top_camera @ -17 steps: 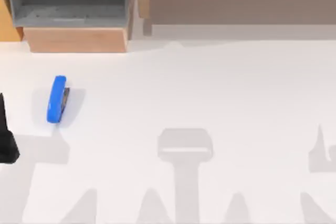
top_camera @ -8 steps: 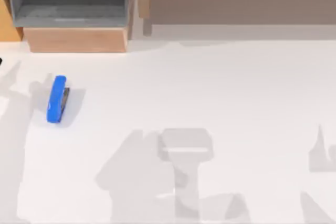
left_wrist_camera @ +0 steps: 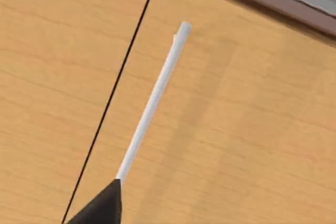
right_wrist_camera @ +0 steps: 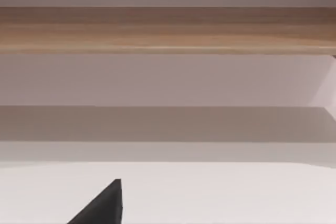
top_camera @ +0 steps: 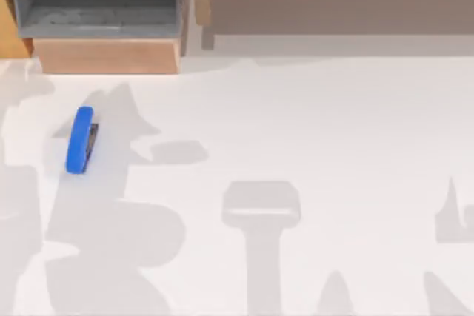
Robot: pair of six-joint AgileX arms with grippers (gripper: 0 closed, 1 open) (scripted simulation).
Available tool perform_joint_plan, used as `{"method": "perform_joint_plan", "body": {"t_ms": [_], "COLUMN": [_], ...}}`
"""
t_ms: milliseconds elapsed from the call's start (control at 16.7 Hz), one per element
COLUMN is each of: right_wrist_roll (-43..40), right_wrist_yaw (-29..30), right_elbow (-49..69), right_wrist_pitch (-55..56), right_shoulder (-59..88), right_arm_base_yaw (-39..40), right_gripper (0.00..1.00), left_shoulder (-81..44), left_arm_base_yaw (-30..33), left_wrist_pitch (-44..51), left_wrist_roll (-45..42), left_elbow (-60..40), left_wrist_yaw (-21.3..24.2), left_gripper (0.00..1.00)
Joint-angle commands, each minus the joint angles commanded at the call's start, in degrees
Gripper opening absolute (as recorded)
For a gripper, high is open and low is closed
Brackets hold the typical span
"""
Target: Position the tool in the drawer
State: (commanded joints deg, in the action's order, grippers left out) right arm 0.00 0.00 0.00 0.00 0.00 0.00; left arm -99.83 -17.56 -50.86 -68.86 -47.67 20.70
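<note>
Stapler (top_camera: 81, 140) lies on the table (top_camera: 311, 131), untouched; left claw (left_wrist_camera: 100, 208) faces wood, grip unreadable.

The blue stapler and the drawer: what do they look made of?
The stapler looks like smooth, glossy blue plastic on top, with a dark grey, probably metal strip along its side. The drawer has a light wood-grain front panel; its inner walls are flat matte grey, maybe painted board or metal.

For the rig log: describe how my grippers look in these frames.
Little is visible. In the left wrist view, the left gripper's fingertip is a matte black wedge tapering to a point, seen against tan wood. The right wrist view shows the right gripper's fingertip as an identical black wedge. No cables or markings are visible.
</note>
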Motion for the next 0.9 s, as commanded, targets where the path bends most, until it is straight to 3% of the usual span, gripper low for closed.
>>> {"method": "perform_joint_plan", "body": {"t_ms": [420,900], "right_wrist_roll": [0.0,0.0], "right_wrist_yaw": [0.0,0.0], "right_elbow": [0.0,0.0], "right_wrist_pitch": [0.0,0.0], "right_shoulder": [0.0,0.0], "right_arm_base_yaw": [0.0,0.0], "right_gripper": [1.0,1.0], "left_shoulder": [-26.5,-30.7], "left_arm_base_yaw": [-5.5,-6.1], "left_wrist_pitch": [-14.1,-16.3], "left_wrist_roll": [-18.8,-21.9], "left_elbow": [-13.1,-15.1], "left_wrist_yaw": [5.1,5.9], "left_gripper": [1.0,1.0]}}
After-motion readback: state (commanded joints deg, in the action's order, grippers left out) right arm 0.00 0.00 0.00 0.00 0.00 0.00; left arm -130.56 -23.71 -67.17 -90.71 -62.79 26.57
